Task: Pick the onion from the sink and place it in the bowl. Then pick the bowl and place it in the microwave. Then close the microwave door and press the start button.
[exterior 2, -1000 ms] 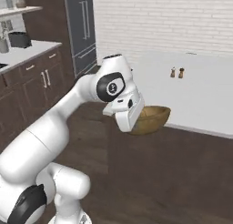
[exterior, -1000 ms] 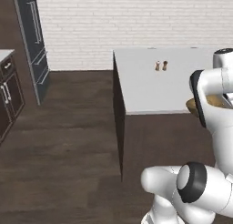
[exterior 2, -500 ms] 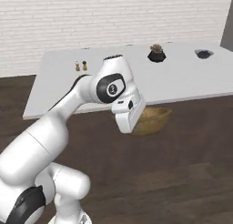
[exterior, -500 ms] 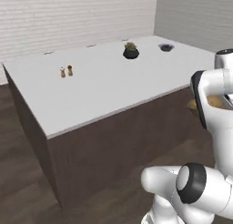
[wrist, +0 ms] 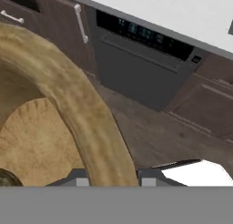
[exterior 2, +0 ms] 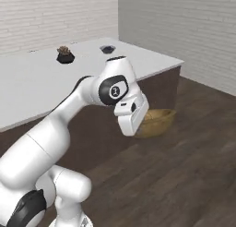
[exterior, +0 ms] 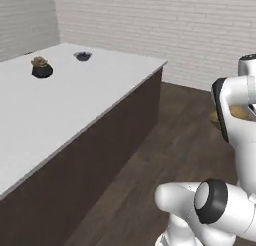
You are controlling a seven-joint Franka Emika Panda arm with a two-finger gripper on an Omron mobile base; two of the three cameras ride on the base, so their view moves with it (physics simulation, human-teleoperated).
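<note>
Bowl (exterior 2: 156, 122) held aloft just beyond the end effector (wrist: 107, 180), whose jaws are clamped tight on the bowl's rim; a dark rounded shape low inside it, likely the onion (wrist: 8, 178), only partly visible. Carry step toward the microwave, by my reading. Keep the bowl level during base travel so the contents stay put. Island table (exterior: 60, 110) lies off to the side; pass its corner with margin.

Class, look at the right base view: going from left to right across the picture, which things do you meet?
Dark pot with a brown lump on the counter → small dark dish on the counter → robot's white hand → tan wooden bowl held up beside the counter's end.
</note>
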